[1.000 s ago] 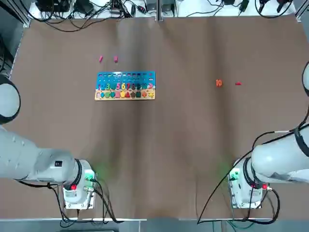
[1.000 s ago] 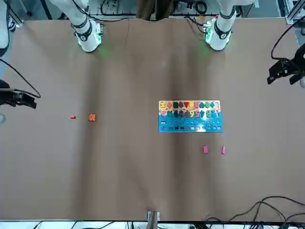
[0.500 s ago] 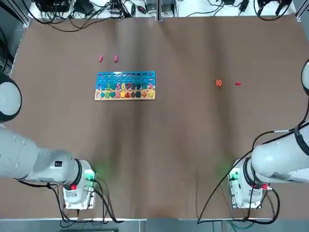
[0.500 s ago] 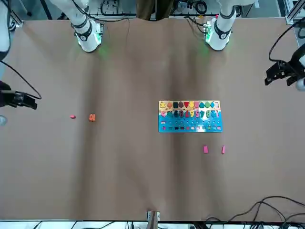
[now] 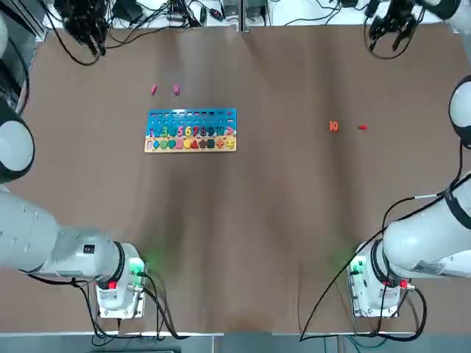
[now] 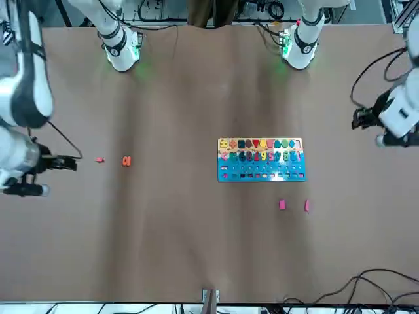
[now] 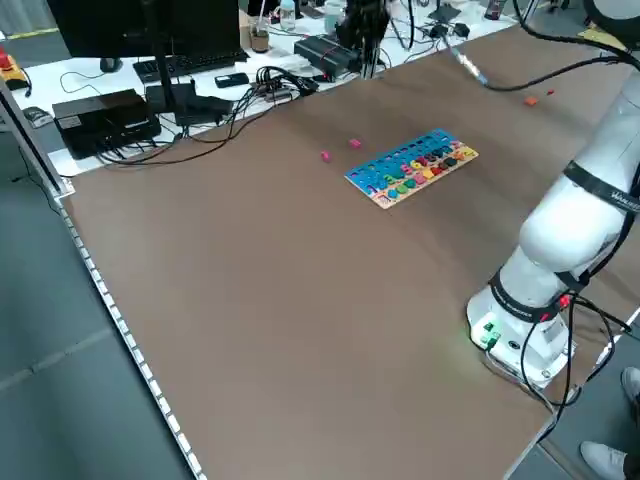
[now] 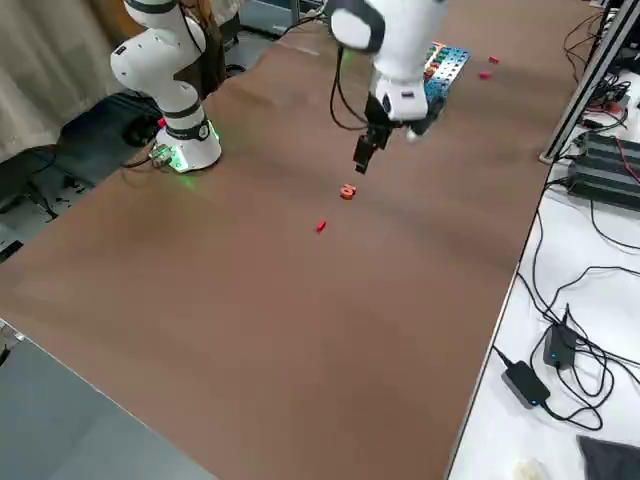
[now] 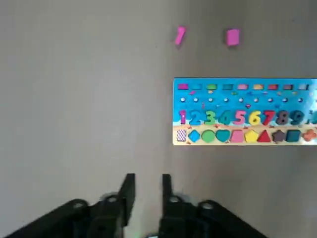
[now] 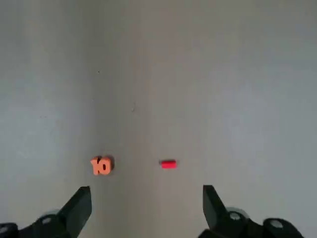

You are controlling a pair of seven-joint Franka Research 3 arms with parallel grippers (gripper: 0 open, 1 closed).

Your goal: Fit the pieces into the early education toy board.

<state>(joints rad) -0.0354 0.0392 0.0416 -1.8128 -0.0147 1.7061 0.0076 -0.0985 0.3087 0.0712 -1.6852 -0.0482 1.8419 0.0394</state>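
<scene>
Top view gives us the desk point(image 5: 257, 235), with loose cables point(image 5: 121, 44) tangled along its far edge, near the raised left hand point(image 9: 148, 174). Nearer us, each arm's own cabling loops beside its base. We find the blue-topped toy board point(image 5: 191, 118) flat on the desk, left of centre, with a slim pink piece point(image 5: 154, 89) and a blockier pink piece point(image 5: 176, 90) apart from it on its far side. Well to the right lie the orange ten point(image 5: 333, 126) and, near it, the red piece point(image 5: 363, 126). In the left wrist view we see the left hand's fingers partly apart, holding nothing; the board's far end is cut off there. The right hand point(image 10: 147, 187) is wide apart and holds nothing, raised above the desk on the right. From the right side view we lose part of the board behind the right arm point(image 8: 400, 50).
</scene>
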